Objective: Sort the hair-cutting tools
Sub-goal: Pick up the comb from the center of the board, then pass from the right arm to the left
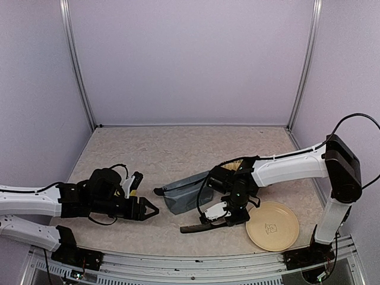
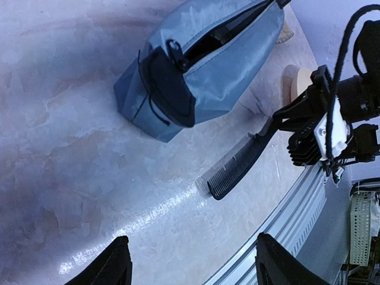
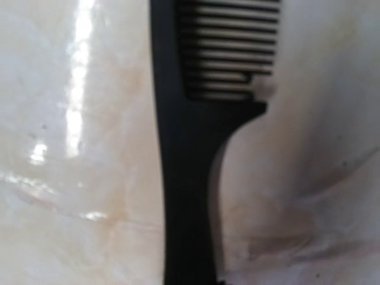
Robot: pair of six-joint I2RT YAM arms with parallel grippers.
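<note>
Long black plastic comb (image 2: 240,163) is gripped at its handle by the right pincer (image 2: 284,122). The left pincer (image 2: 193,243) stands open.

This looks like a robot test cell in a lab. Plain lilac walls (image 1: 190,59) stand between aluminium posts (image 1: 78,65). The stone-patterned worktop (image 1: 178,148) has a metal rail (image 1: 196,264) at its near edge, where the left arm (image 1: 29,202) and the right arm (image 1: 291,166) are bolted.
</note>
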